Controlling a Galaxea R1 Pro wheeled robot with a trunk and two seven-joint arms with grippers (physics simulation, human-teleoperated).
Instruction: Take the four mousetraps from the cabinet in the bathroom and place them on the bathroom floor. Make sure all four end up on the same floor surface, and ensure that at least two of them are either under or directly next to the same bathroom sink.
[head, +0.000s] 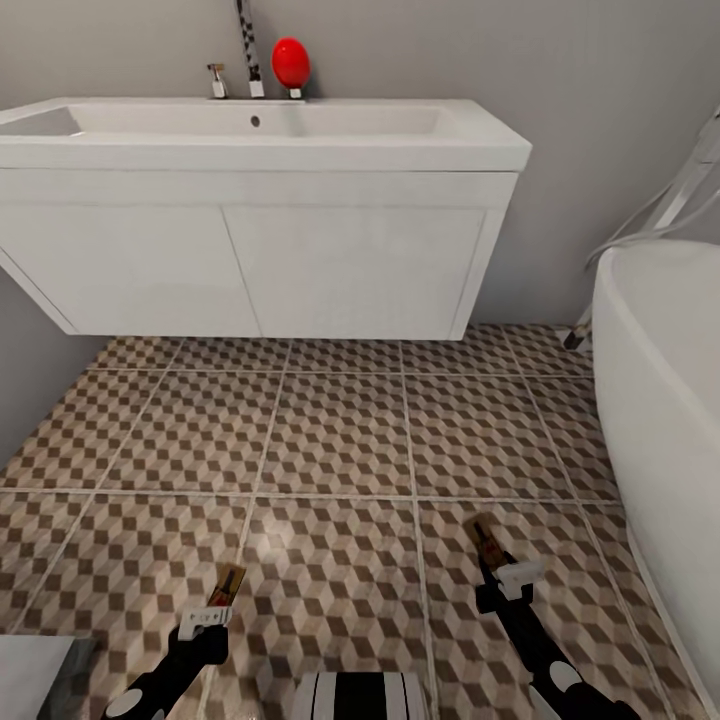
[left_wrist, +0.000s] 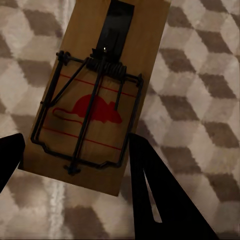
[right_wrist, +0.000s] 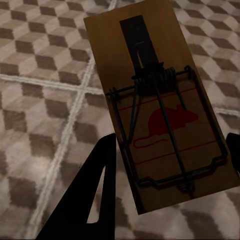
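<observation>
Each gripper holds one mousetrap over the bathroom floor (head: 340, 430), in front of the sink (head: 260, 135). My left gripper (head: 207, 622) (left_wrist: 75, 167) is shut on a tan mousetrap (head: 229, 583) (left_wrist: 97, 95) with a dark wire spring and a red mouse print. Its dark fingers (left_wrist: 160, 195) press the board's two long edges. My right gripper (head: 512, 578) (right_wrist: 167, 172) is shut on a second mousetrap (head: 487, 538) (right_wrist: 160, 100) in the same way, one finger (right_wrist: 92, 190) against its side. The cabinet is out of view.
The white vanity (head: 250, 260) hangs on the grey wall with open floor beneath it. A chrome faucet (head: 250, 60) and a red object (head: 291, 62) stand on its back edge. A white bathtub (head: 670, 420) lines the right side. My base (head: 360, 695) shows at the bottom.
</observation>
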